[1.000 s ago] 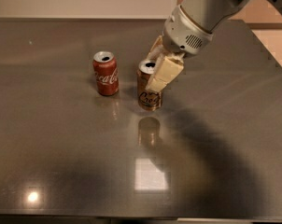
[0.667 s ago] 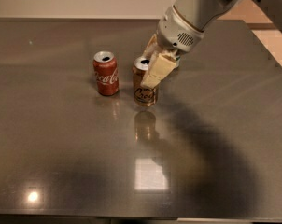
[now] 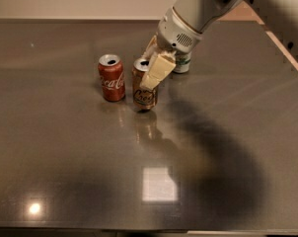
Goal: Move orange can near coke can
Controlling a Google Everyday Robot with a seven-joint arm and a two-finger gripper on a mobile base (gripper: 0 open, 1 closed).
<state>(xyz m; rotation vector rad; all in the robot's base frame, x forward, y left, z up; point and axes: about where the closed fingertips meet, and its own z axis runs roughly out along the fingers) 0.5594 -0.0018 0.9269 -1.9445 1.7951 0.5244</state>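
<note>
The orange can (image 3: 144,96), copper-orange with dark script and a silver top, stands upright on the dark table (image 3: 65,172), just right of the coke can (image 3: 112,78). The coke can is red with white script and stands upright. A narrow gap separates the two cans. My gripper (image 3: 153,69) reaches down from the upper right and is opening at the orange can's upper part, with one cream finger (image 3: 156,72) across the can's front.
A white-green can (image 3: 182,62) stands behind the gripper, partly hidden by it. The arm (image 3: 198,9) comes in from the top right. The table's right edge (image 3: 284,48) runs diagonally at the upper right.
My gripper has carried the orange can leftward, closing its gap to the coke can. The white-green can now shows behind the gripper.
</note>
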